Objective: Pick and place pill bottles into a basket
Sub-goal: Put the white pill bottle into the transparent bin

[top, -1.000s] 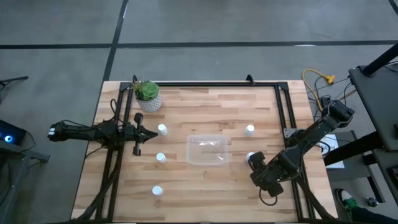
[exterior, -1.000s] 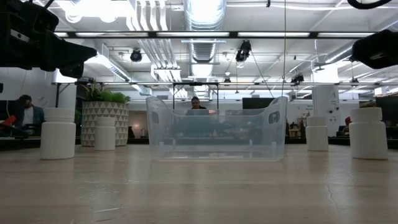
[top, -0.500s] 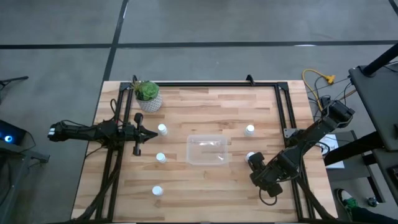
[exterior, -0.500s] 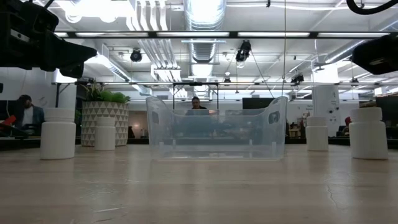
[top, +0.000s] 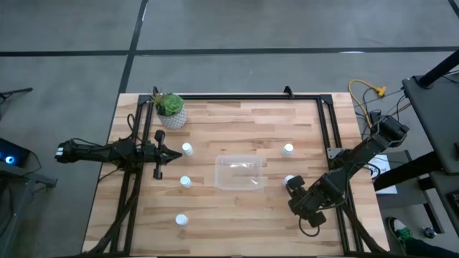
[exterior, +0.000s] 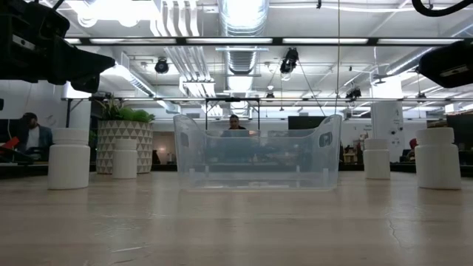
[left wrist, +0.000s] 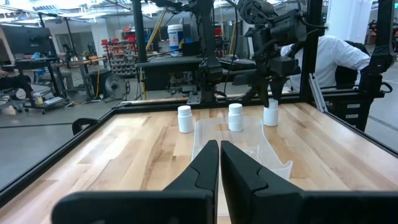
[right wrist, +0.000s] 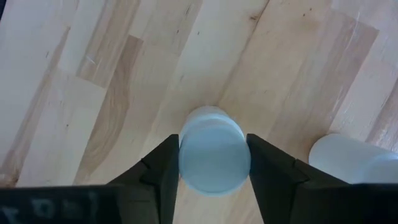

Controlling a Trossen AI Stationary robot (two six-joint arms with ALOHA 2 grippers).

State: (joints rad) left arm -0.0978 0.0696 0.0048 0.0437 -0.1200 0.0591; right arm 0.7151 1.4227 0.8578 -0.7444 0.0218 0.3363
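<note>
While the left gripper (top: pixel 159 153) waits shut at the table's left side, the right gripper (right wrist: pixel 214 163) sits over a pill bottle (right wrist: pixel 214 154) right of the basket (top: pixel 239 173), fingers touching both its sides

Bench (top: pixel 237 211): wide bare strip along the lower edge of the high view, and another along the top between plant pot (top: pixel 171 111) and upper-right corner.

Basket (top: pixel 239 173) blocks the centre. Bottles stand loose around it: two at left (top: pixel 187 149) (top: pixel 185 182), one lower left (top: pixel 181 219), one upper right (top: pixel 288 150).

Right tool (right wrist: pixel 213 171) straddles a bottle (right wrist: pixel 214 154) right of the basket, fingers at both its sides; another bottle (right wrist: pixel 351 157) just beside.

Left tool (top: pixel 174 155) lies over the left edge.
</note>
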